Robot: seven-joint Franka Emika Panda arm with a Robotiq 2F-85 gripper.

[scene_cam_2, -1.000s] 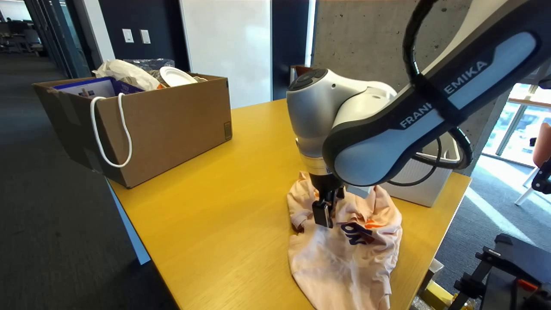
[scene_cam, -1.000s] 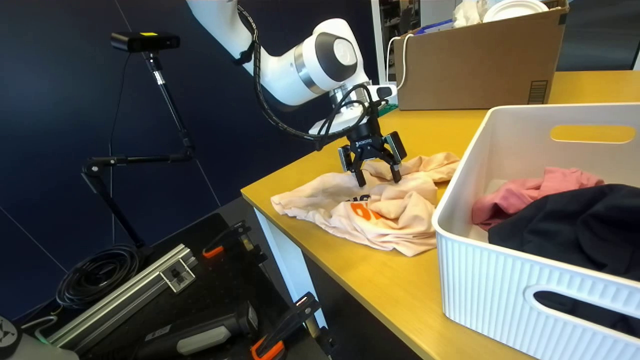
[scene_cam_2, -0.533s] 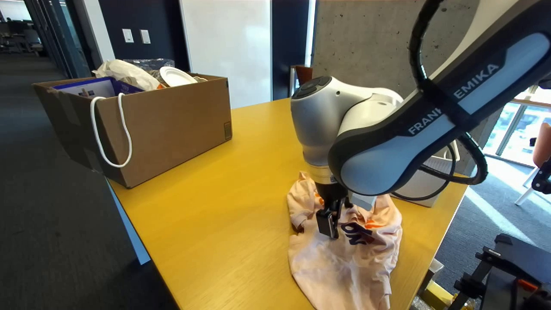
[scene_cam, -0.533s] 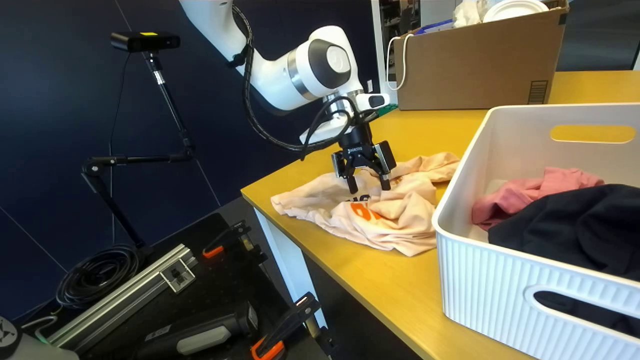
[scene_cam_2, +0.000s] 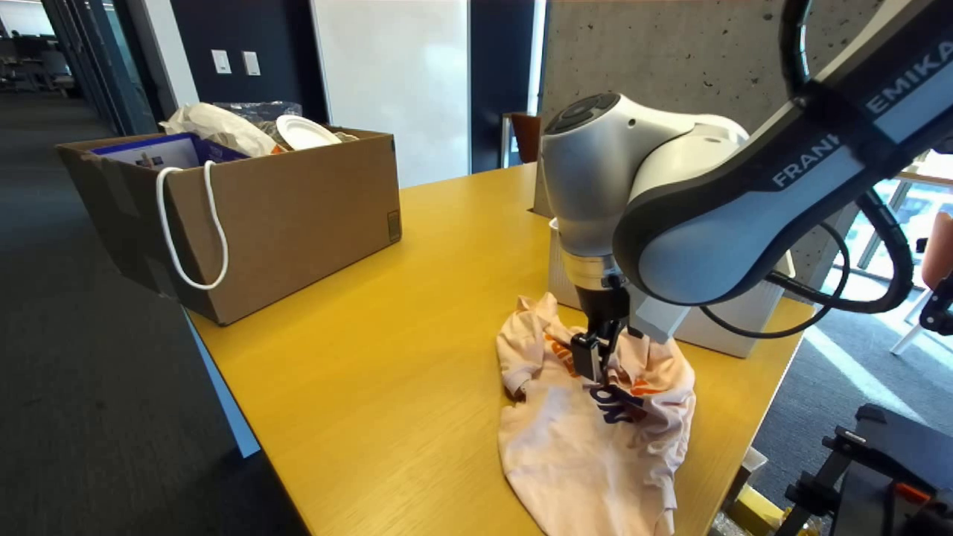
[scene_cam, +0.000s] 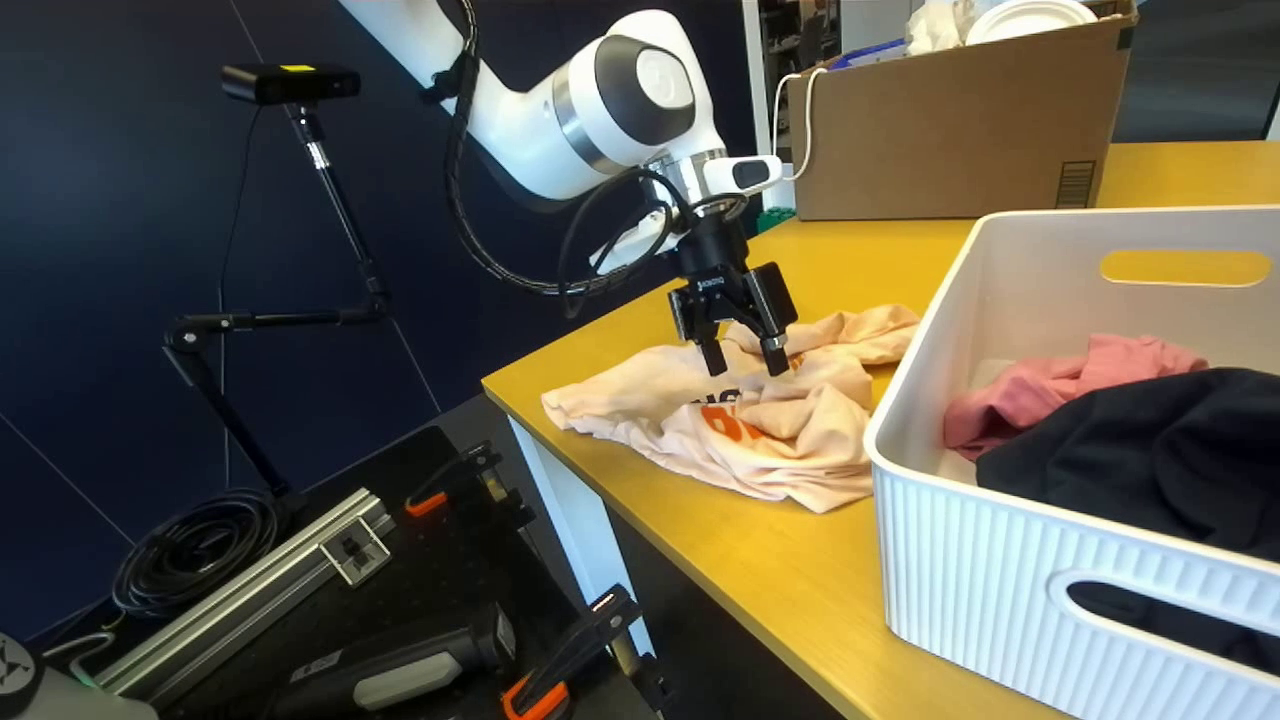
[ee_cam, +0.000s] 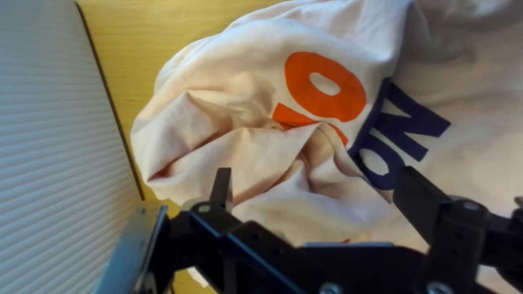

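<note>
A pale pink garment with orange and dark blue lettering lies crumpled on the yellow table; it shows in both exterior views (scene_cam: 640, 385) (scene_cam_2: 581, 461) and fills much of the wrist view (ee_cam: 253, 159). My gripper (scene_cam: 746, 366) is open and empty, pointing down over the middle of the garment. In an exterior view it is over the dark letters (scene_cam_2: 595, 365). In the wrist view, the open fingers (ee_cam: 314, 175) stand wide apart over folds of the cloth. The fingertips seem a little above the cloth; exact contact cannot be told.
A white ribbed bin (scene_cam: 1000, 560) with pink cloth (scene_cam: 1110, 370) and dark cloth (scene_cam: 1140, 460) stands beside the garment; its wall also shows in the wrist view (ee_cam: 53, 122). A cardboard box (scene_cam: 950, 130) (scene_cam_2: 298, 216) stands on the table (scene_cam_2: 357, 387).
The gripper first dipped lower over the garment, then rose a little and shifted to the right in one exterior view. It stayed open. The garment has not visibly moved.
</note>
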